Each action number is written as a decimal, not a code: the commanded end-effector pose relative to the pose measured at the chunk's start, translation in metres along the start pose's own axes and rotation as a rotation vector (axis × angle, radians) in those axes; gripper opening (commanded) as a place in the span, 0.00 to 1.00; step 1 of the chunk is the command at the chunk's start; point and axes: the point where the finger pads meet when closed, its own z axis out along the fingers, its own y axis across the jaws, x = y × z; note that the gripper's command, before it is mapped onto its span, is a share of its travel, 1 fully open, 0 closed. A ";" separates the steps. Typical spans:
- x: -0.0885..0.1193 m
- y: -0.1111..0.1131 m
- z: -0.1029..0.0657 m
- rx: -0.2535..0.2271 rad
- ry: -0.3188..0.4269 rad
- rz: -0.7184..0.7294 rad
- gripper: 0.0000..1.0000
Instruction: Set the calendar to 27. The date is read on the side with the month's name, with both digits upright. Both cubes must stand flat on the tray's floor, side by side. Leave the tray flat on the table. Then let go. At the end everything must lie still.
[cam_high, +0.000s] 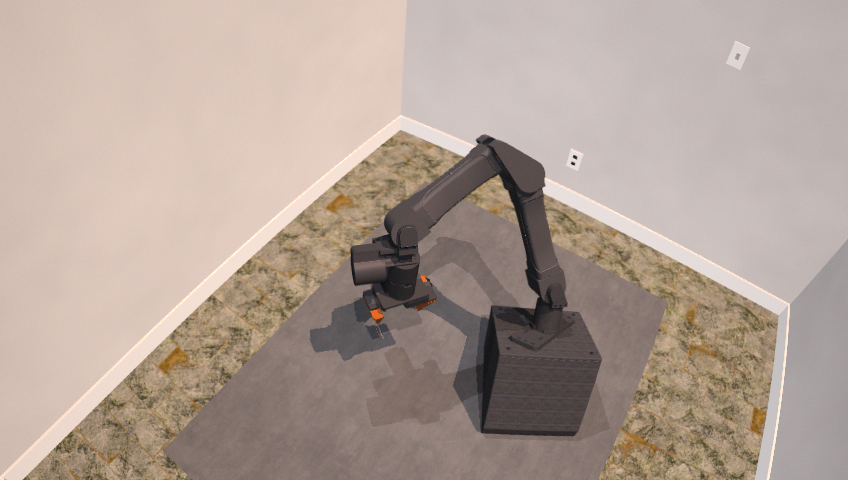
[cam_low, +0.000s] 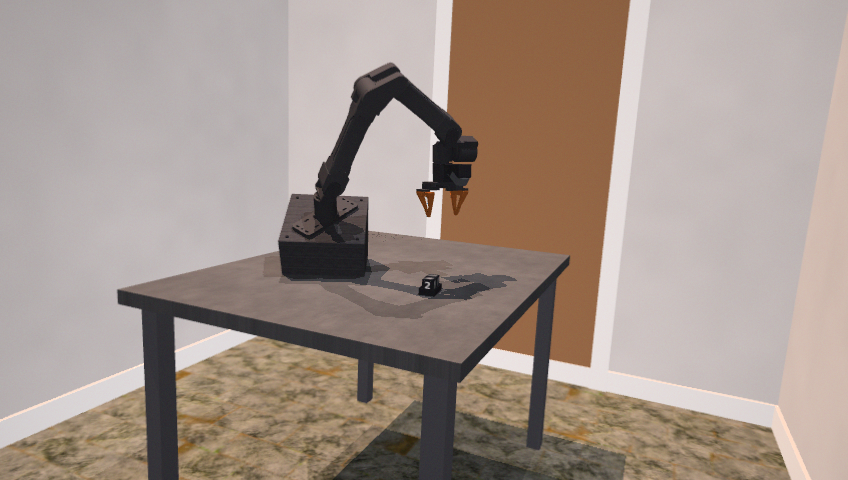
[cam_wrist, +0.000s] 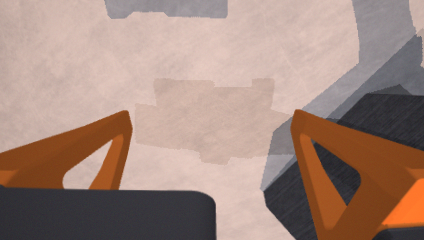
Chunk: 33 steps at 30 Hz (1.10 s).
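Note:
The small black calendar shows in the exterior view, on the table. Its dark tray (cam_low: 427, 293) lies on the table top. A black cube (cam_low: 427, 285) in it shows a white upright 2 on the face toward that camera. Other white marks beside it are too small to read. The second cube and the month's name cannot be made out. The calendar is not clearly seen in the top view and is not in the wrist view. My gripper (cam_high: 401, 314) (cam_low: 442, 215) (cam_wrist: 211, 119) is open and empty, pointing down, high above the table and the calendar.
The arm's dark base block (cam_high: 538, 392) (cam_low: 323, 258) stands on the grey table (cam_high: 285, 410) (cam_low: 238, 303). Its corner shows at the right in the wrist view. Shadows of the arm fall across the table around the calendar. The table's edges show in the exterior view.

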 end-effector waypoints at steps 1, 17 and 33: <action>-0.001 0.002 -0.003 -0.010 -0.003 0.002 1.00; -0.001 0.002 -0.003 -0.010 -0.003 0.002 1.00; -0.130 -0.100 0.015 0.021 0.038 0.659 1.00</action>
